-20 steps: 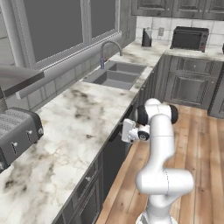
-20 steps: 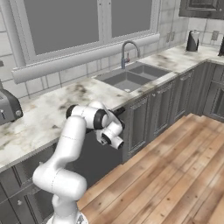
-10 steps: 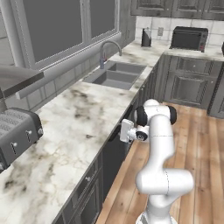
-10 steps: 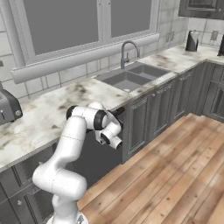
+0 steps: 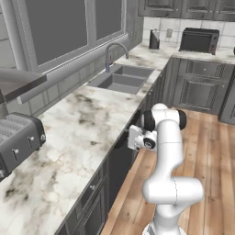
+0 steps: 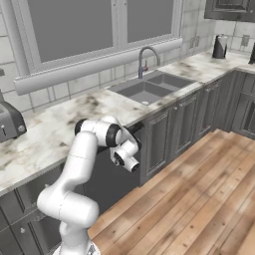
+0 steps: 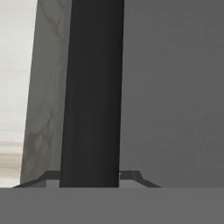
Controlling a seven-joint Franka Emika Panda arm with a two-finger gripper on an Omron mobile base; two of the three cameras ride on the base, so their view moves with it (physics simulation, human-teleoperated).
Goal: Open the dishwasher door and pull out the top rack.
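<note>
A: Where's my gripper (image 7: pixel 89 181)?
B: At the dishwasher door (image 7: pixel 175 87), under the marble counter (image 5: pixel 69 137) left of the sink (image 6: pixel 147 89).
A: Confirmed; I see jaws clamped on the bar handle (image 7: pixel 92 87). Door closed.

Veined marble counter (image 5: pixel 69 137), smooth matt dishwasher door (image 7: pixel 175 87), wood-plank floor (image 6: pixel 199 199)

Kitchen: marble counter (image 5: pixel 69 137), sink (image 5: pixel 120 79), toaster (image 5: pixel 18 140).
</note>
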